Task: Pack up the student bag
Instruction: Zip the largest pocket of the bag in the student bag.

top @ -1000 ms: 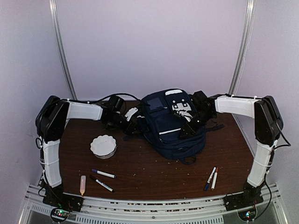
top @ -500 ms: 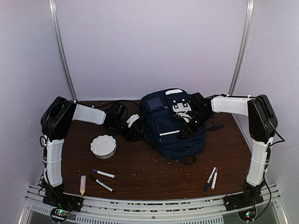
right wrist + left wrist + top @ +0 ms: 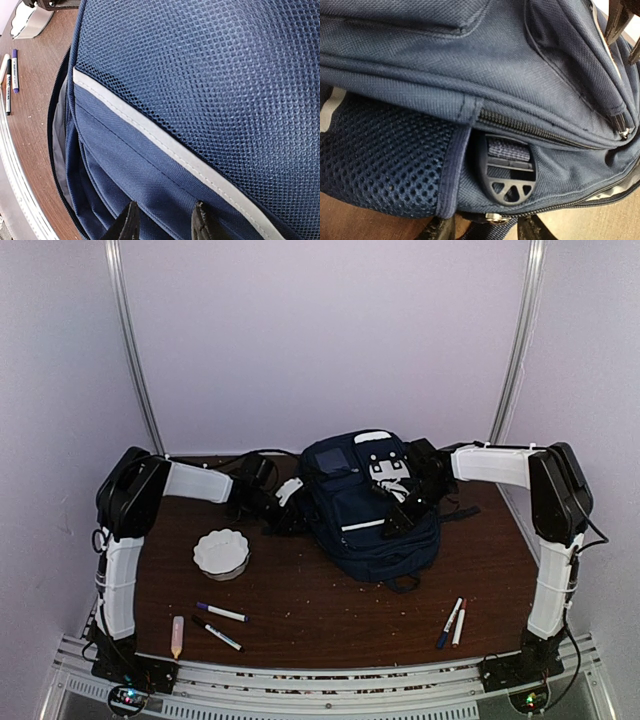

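Navy fabric fills both wrist views. My left gripper (image 3: 485, 231) sits half-spread at the left flank of the large navy-blue striped fabric student bag (image 3: 370, 520), and my right gripper (image 3: 164, 222) sits narrower on its front. Whether either grips, I cannot tell. The bag stands far-centre on the brown surface (image 3: 320, 610). I judge we're opening it; next I need a firm hold by the zip (image 3: 530, 129).

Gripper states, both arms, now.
Left gripper: open, jaws astride the student bag's lower side edge.
Right gripper: jaws apart against the bag's fabric; grip cannot be told.
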`<action>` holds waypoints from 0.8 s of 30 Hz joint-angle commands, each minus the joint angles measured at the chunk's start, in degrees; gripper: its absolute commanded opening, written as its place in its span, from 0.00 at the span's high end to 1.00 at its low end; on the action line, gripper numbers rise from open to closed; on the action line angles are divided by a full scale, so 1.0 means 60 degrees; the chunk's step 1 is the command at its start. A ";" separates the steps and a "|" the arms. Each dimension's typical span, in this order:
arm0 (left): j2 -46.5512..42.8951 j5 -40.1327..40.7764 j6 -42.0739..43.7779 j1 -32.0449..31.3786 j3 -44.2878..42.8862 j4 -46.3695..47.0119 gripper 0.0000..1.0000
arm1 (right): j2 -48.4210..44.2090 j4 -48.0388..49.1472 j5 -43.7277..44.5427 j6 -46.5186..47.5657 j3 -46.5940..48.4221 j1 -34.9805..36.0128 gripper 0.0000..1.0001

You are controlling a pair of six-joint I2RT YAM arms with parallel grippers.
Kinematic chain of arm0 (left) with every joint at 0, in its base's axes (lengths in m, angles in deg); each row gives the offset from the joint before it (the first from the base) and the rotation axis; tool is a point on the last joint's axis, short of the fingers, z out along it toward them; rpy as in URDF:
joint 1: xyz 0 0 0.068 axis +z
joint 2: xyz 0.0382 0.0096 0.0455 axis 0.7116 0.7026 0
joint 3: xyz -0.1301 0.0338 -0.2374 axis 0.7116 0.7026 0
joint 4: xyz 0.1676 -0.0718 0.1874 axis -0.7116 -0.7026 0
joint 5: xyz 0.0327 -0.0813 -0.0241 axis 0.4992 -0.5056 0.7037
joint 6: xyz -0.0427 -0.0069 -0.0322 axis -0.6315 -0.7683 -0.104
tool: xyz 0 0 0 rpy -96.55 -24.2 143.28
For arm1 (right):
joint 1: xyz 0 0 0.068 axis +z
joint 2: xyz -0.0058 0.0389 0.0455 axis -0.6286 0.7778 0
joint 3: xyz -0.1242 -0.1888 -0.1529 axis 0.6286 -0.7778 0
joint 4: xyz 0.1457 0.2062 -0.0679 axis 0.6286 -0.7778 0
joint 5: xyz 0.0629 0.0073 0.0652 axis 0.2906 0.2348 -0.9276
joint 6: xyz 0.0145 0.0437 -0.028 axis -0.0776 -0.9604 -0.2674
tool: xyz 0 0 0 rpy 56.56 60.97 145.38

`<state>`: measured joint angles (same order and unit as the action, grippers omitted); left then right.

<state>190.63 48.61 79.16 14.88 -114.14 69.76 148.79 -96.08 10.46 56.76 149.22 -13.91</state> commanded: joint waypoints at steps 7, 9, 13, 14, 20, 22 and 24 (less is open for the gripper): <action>0.0149 0.0063 -0.0009 -0.0149 -0.0397 -0.0171 0.68 | 0.0352 -0.0178 0.0087 -0.0188 -0.0049 -0.0137 0.63; 0.0088 0.0073 0.0024 -0.0138 -0.0355 -0.0206 0.75 | 0.0367 -0.0177 0.0058 -0.0196 -0.0029 -0.0125 0.63; -0.0166 0.0277 -0.0125 -0.0150 -0.0041 0.0005 0.77 | 0.0291 -0.0184 0.0043 -0.0196 -0.0043 -0.0116 0.63; -0.0219 0.0339 -0.0173 -0.0150 0.0012 0.0024 0.78 | 0.0274 -0.0184 0.0042 -0.0196 -0.0031 -0.0115 0.63; -0.0399 0.0590 -0.0294 -0.0150 0.0260 0.0026 0.90 | 0.0249 -0.0138 -0.0056 -0.0222 -0.0030 -0.0115 0.63; -0.0540 0.0671 -0.0334 -0.0142 0.0413 0.0026 0.93 | 0.0211 -0.0120 -0.0088 -0.0226 -0.0076 -0.0112 0.63; -0.0691 0.0731 -0.0389 -0.0149 0.0604 0.0093 0.97 | 0.0148 -0.0068 -0.0125 -0.0226 -0.0115 -0.0115 0.63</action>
<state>190.02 51.32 77.63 14.18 -112.59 68.93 148.99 -96.00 8.69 56.37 149.22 -14.21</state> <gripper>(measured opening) 0.060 0.369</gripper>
